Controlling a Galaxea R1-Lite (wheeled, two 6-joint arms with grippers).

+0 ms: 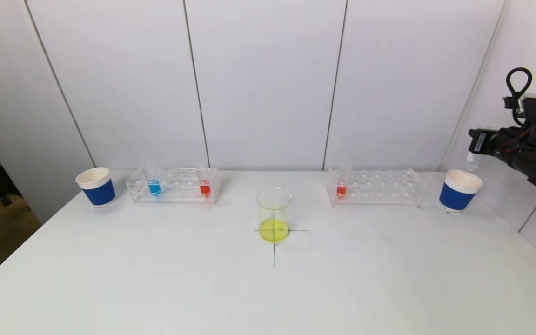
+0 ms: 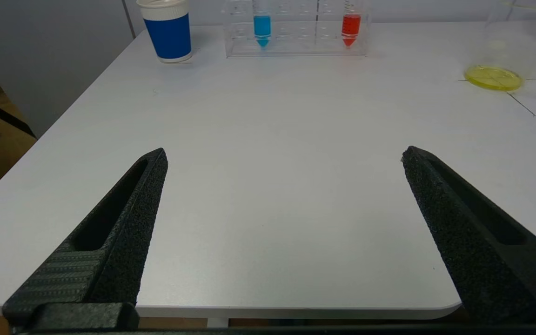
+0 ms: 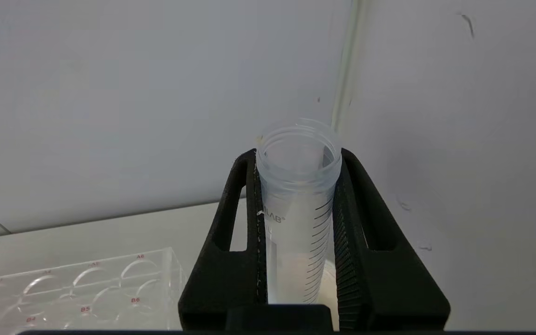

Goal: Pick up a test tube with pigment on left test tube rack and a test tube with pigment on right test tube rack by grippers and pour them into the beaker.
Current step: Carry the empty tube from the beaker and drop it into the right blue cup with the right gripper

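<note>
Table (image 1: 156,279): white, with a black cross mark under the centre.

Beaker (image 1: 274,215): clear glass, upright on the cross, a shallow layer of yellow liquid at the bottom.

Left test tube rack (image 1: 173,185): clear acrylic, toward the rear left. Holds 2 tubes upright: blue-pigment tube (image 1: 154,185) at its left end, red-pigment tube (image 1: 205,186) at its right end.

Right test tube rack (image 1: 376,187): clear acrylic, toward the rear right. Holds 1 orange-red tube (image 1: 341,185) at its left end.

Paper cups, 2: blue-banded left cup (image 1: 96,187) beside the left rack's outer end; right cup (image 1: 459,190) beside the right rack's outer end.

Left gripper (image 2: 284,156): raised over the near left part of the table, fingers spread wide, nothing between them.

Right gripper (image 3: 298,195): raised at the far right, above the right cup, clamped on an empty clear test tube (image 3: 298,195), mouth uppermost, graduations visible.
</note>
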